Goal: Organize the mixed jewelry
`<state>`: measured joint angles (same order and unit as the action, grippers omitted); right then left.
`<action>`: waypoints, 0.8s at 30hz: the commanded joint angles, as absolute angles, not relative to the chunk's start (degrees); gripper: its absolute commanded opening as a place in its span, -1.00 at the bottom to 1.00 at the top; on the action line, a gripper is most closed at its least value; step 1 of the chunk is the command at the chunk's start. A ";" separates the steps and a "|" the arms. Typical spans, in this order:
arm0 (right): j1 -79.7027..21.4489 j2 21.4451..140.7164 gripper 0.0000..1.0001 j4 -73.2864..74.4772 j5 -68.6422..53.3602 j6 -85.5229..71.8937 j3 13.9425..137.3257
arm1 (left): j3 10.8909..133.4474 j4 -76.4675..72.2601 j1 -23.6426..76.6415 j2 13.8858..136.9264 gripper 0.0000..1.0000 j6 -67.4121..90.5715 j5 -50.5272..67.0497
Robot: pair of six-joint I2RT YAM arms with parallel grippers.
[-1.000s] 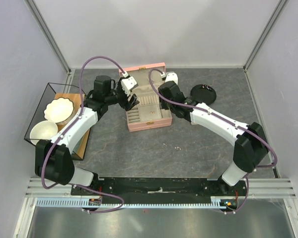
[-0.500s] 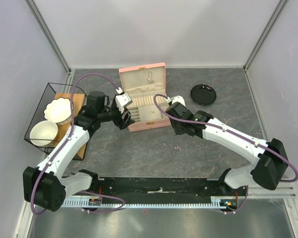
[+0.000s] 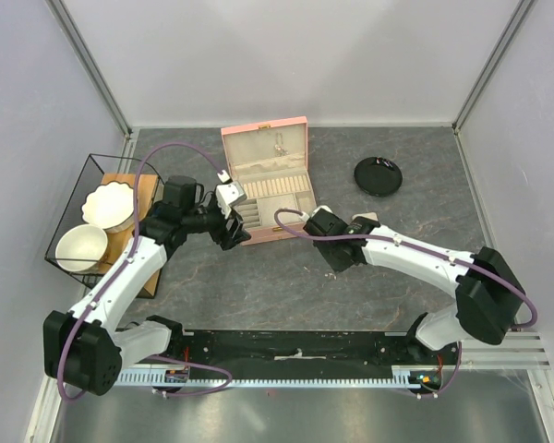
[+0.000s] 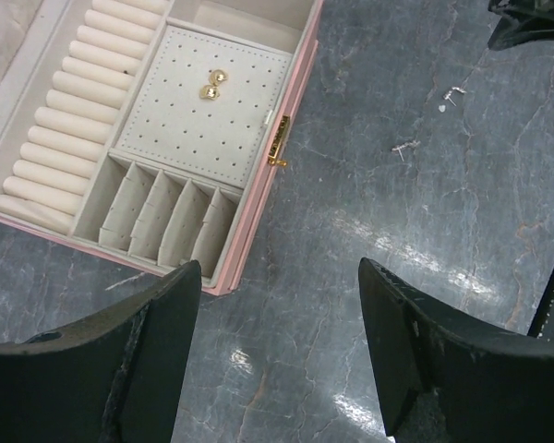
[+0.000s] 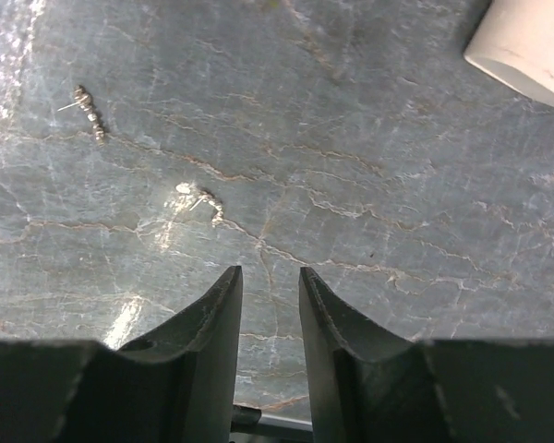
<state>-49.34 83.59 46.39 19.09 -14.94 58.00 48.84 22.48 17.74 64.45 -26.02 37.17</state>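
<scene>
Left pincer point(image 4: 279, 272) hangs wide apart, nothing betw. its fingers, just off the front corner of the pink box point(image 4: 249, 231). Right pincer point(image 5: 270, 277) is low over the worktop point(image 4: 425, 240), fingers at a narrow gap, also empty.

Count: 1 box, lid up. 2 gold studs point(image 4: 208, 91) sit side by side on its perforated pad. 2 loose bits lie out on the worktop, well apart from the box. Also 1 black disc point(image 3: 379, 175) at the far right, and 1 wire basket point(image 3: 69, 208) on the left w/ 2 bowls point(image 3: 109, 205).

Left wrist view gives the studs, the ring rolls and the small slots, the studs too fine for the top view. Right wrist view gives the loose bits close up: the far piece point(image 5: 90, 113) and the near piece point(image 5: 201, 197), which is just ahead of the fingertips and slightly left. It also catches a pale pad point(image 5: 526, 46) at the top right corner. Only the top view has basket and disc.

In that wrist view both loose bits run long axis upper left to lower right. The far one has a thin pin poking left.
</scene>
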 commanded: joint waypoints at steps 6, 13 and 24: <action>-50.54 89.29 -0.14 43.24 13.62 -9.58 59.33 | 47.81 22.85 17.75 63.37 0.53 -28.74 41.13; -50.80 92.63 -0.14 40.35 13.10 -7.74 58.80 | 46.85 23.38 17.75 63.11 0.53 -30.32 41.05; -50.80 94.39 -0.22 39.55 12.31 -6.50 58.62 | 46.76 23.73 17.75 63.28 0.52 -31.55 41.40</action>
